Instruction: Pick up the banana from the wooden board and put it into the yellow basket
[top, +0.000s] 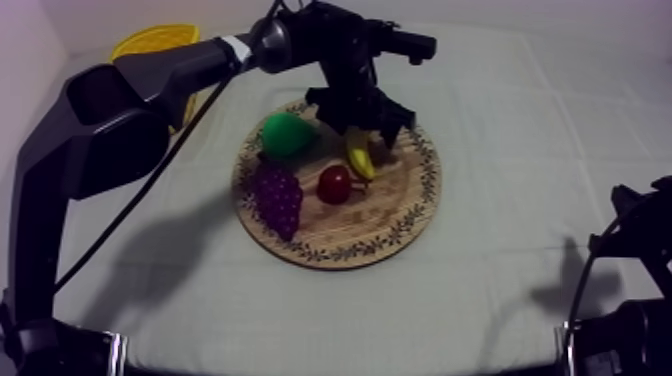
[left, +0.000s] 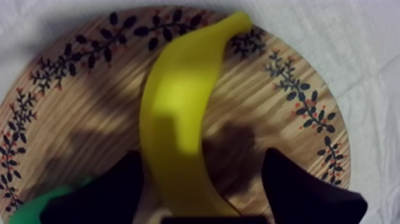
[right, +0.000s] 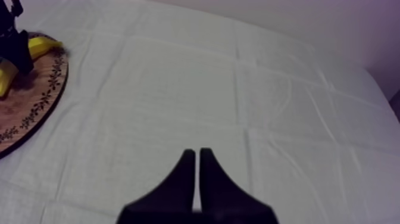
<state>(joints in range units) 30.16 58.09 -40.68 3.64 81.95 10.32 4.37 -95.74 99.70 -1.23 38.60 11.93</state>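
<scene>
Left gripper (left: 202, 164): fingers spread, banana (left: 175, 119) lies between them on the wooden board (left: 291, 113), not pinched yet. Close square across its middle (curved, may roll out), then lift straight. Right gripper (right: 197, 156): fingers pressed together, nothing between. Count: one each of banana, pear (top: 287, 133), grapes (top: 278, 195), small red fruit (top: 334, 183), yellow basket (top: 150, 40).

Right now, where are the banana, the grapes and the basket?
banana (left: 175, 119), left wrist view, middle of its curve
grapes (top: 278, 195), top view, middle of the bunch
basket (top: 150, 42), top view, its yellow wall
</scene>
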